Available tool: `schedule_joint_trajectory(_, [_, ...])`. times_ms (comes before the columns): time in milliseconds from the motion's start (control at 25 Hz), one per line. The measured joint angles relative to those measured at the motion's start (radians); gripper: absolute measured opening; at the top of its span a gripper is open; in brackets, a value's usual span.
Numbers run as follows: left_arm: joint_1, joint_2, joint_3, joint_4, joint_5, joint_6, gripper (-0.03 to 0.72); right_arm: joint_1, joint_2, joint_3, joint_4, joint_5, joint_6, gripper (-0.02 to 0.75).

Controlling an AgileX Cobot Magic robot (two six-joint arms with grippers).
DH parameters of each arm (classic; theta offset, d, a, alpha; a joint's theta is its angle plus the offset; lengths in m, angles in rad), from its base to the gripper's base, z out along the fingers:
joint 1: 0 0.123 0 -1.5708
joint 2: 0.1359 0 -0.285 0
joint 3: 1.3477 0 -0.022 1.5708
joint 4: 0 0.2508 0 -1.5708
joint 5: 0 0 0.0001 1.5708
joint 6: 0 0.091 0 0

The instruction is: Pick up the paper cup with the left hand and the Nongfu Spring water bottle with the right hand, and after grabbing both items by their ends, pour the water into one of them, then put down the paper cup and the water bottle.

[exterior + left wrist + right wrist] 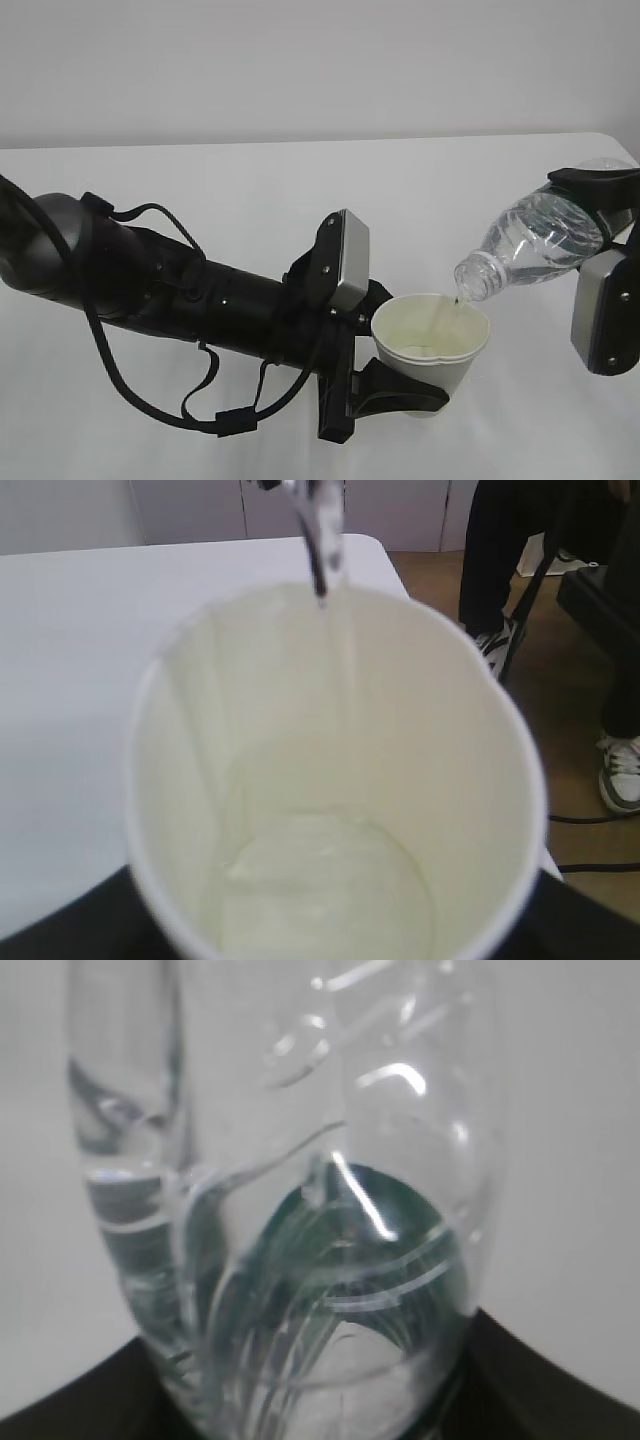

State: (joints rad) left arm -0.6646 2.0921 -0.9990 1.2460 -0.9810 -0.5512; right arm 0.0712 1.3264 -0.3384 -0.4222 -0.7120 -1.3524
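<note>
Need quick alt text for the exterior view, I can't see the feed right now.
Water bottle, tilted neck-down in the right hand, pours a thin stream into the paper cup, which the left hand holds low down, on a white table.

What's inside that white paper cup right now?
A shallow pool of water lies at the bottom of the paper cup, fed by a thin stream from the tilted bottle. The cup's underside is hidden.
</note>
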Motion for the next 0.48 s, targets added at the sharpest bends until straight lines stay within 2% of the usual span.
schedule_joint_trajectory(480, [0.000, 0.000, 0.000, 0.000, 0.000, 0.000, 0.446, 0.000, 0.000, 0.000, 0.006, 0.002, -0.002, 0.421])
